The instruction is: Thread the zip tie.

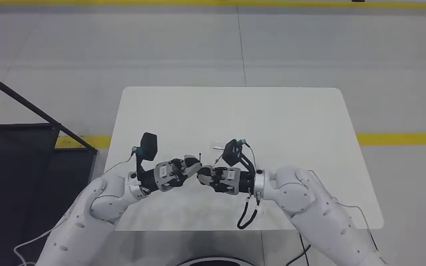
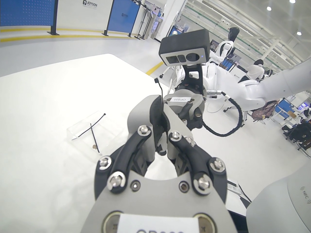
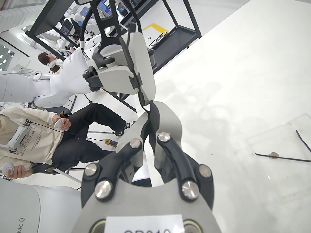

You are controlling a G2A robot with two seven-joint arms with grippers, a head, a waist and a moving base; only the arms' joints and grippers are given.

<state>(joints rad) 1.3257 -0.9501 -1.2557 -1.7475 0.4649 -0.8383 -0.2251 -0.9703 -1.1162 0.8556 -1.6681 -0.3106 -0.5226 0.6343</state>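
Left pincer (image 2: 160, 105): it is up above the near edge of the table, close to the middle. It is clenched tight on a black zip tie.
Zip tie (image 2: 159, 89): it is thin and black. It sticks up out of the tip of the left pincer and leans a little. Its small square head is at the top, up in the air. The lower part is hidden between the black pads.
Right pincer (image 3: 151, 107): it is just to the right of the left pincer, and the two point at each other, tip to tip. They look like they touch. It is clenched too, with its pads pressed together at the tip. A thin black strip bends down to that tip, but I cannot tell if the pincer has hold of it.
Clear tray (image 2: 109, 129): it lies flat on the table, a bit past the two pincers and a little to the right.
Spare ties (image 2: 95, 138): two more black ties lie in the tray, one across the other like an X.
Table (image 1: 286, 120): it is white and smooth.
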